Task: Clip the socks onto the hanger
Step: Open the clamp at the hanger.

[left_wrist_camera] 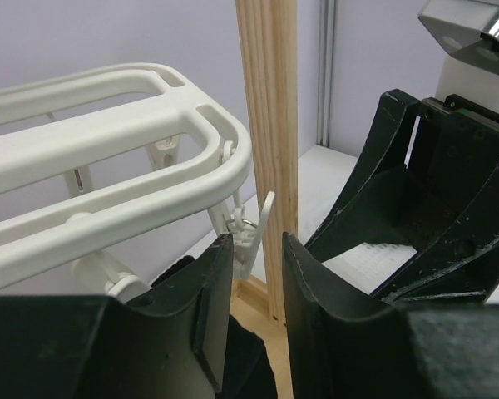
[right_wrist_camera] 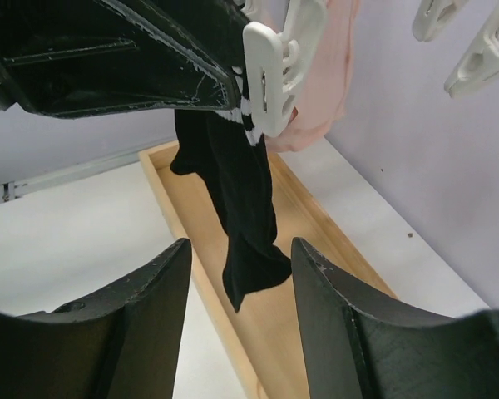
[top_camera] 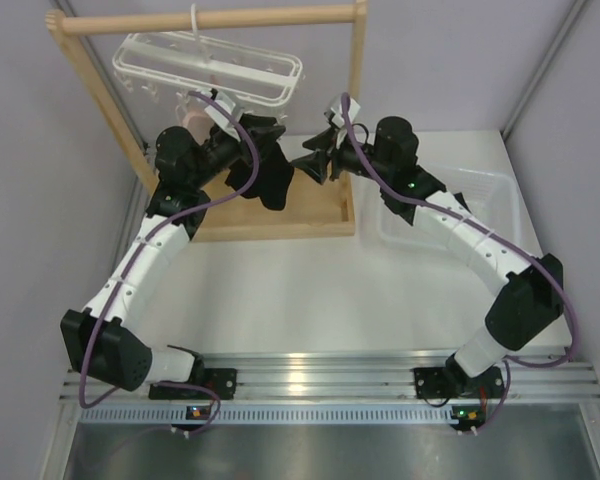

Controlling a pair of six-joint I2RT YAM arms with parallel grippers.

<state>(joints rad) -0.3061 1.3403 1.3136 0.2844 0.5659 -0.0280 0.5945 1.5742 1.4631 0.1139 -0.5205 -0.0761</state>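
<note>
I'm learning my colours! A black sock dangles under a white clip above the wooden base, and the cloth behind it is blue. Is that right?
Almost. The cloth behind is pale pink, not blue, as the right wrist view shows. The rest is right: the black sock dangles under a white clip above the wooden base.

Bright, even light, soft shadows, glare on the metal rail (top_camera: 310, 372), wrist views sharp.
</note>
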